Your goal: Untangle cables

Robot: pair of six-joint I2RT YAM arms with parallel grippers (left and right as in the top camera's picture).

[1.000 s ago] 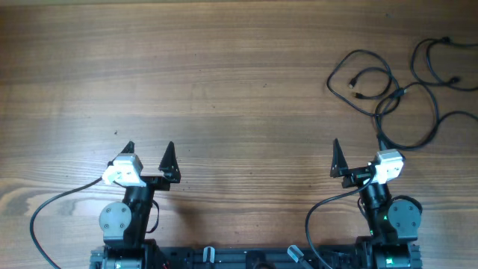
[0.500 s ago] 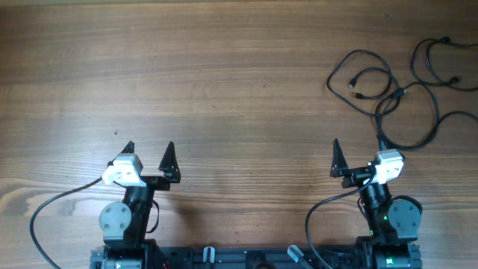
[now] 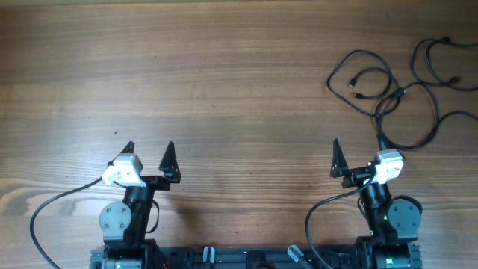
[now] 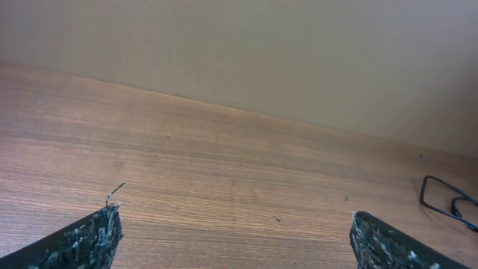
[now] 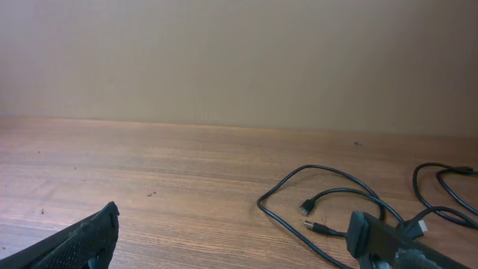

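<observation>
**Arm:** While both my grippers hover by the near edge of the table (image 3: 224, 75), the cables (image 3: 403, 93) lie in loose, overlapping loops at the far right. They are ahead of my right gripper (image 3: 356, 148) and off to its right.

**Asker:** How close to your fingers?

**Arm:** In the right wrist view the cables (image 5: 314, 167) spread over the wood just beyond my outer finger (image 5: 381, 240). Two small plugs (image 5: 315, 226) lie inside the nearest loop. Overhead, one strand runs down toward that same finger, but I cannot tell whether it touches. My left gripper (image 3: 149, 146) is well apart from all of it. Its wrist camera catches only a short bend of the cables (image 4: 423, 196) at the right border.

**Asker:** And the jaws?

**Arm:** Both pairs are spread wide, with wood and, on the right, some cable showing between them. I hold nothing on either side.

**Asker:** What room do you have?

**Arm:** Wood grain stretches wide across the left and middle of the table. It runs to the far edge, where the top meets a plain beige wall (image 5: 224, 60). On the right the loops run past the overhead frame's border. I cannot tell how near the table's right edge they lie.

**Asker:** Any writing?

**Arm:** None that I can read in these views.
</observation>
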